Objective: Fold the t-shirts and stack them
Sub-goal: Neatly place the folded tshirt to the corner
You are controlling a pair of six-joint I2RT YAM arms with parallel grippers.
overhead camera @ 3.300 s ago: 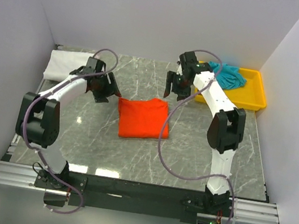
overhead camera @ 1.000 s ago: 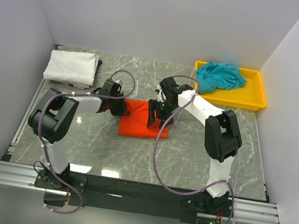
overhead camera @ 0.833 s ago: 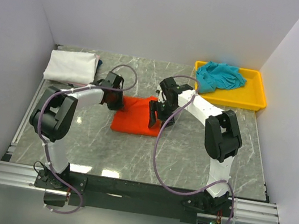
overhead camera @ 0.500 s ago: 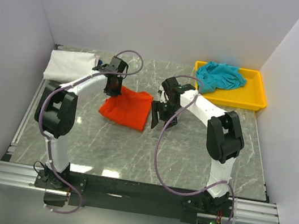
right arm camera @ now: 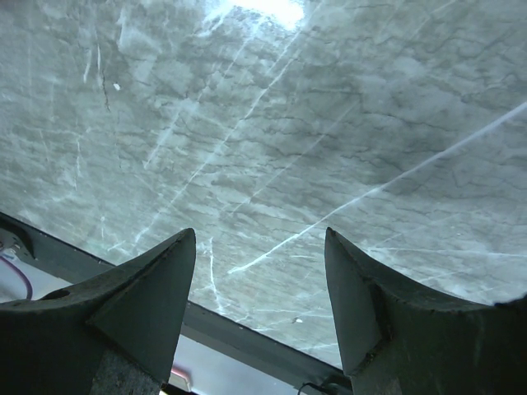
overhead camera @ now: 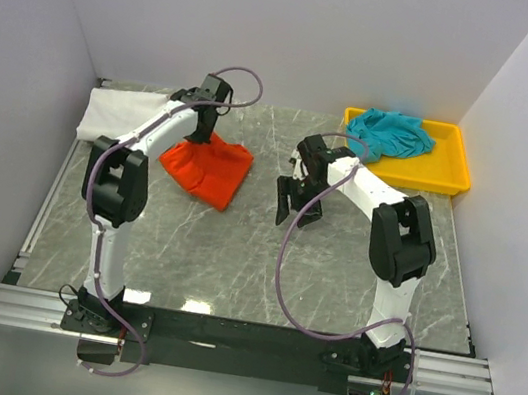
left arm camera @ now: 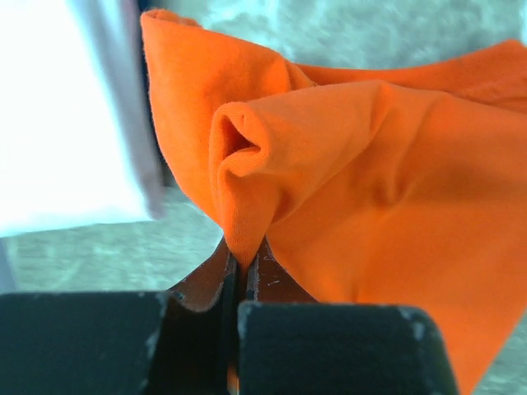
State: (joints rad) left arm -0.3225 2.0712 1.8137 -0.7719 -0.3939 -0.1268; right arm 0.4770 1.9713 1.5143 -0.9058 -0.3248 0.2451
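The folded orange-red t-shirt [overhead camera: 208,167] lies left of the table's middle, its far-left corner pinched in my left gripper [overhead camera: 200,133], which is shut on it. Up close, the orange-red t-shirt [left arm camera: 354,164] bunches into a fold between the jaws of the left gripper [left arm camera: 243,265]. The white t-shirt [overhead camera: 121,113] lies folded at the back left, just beyond the left gripper, and shows as the white t-shirt [left arm camera: 66,123] at the left of the wrist view. The teal t-shirt [overhead camera: 388,134] is crumpled in the yellow tray [overhead camera: 450,174]. My right gripper [overhead camera: 295,206] stands open over bare marble, as the right gripper [right arm camera: 260,239] shows.
The yellow tray sits at the back right corner. White walls close the table on the left, back and right. The table's near edge and a black rail [right arm camera: 247,337] appear below the right gripper's fingers.
My left gripper has dragged the orange-red t-shirt left and toward the back, close to the white t-shirt. My right gripper has come lower and a little toward the near edge.
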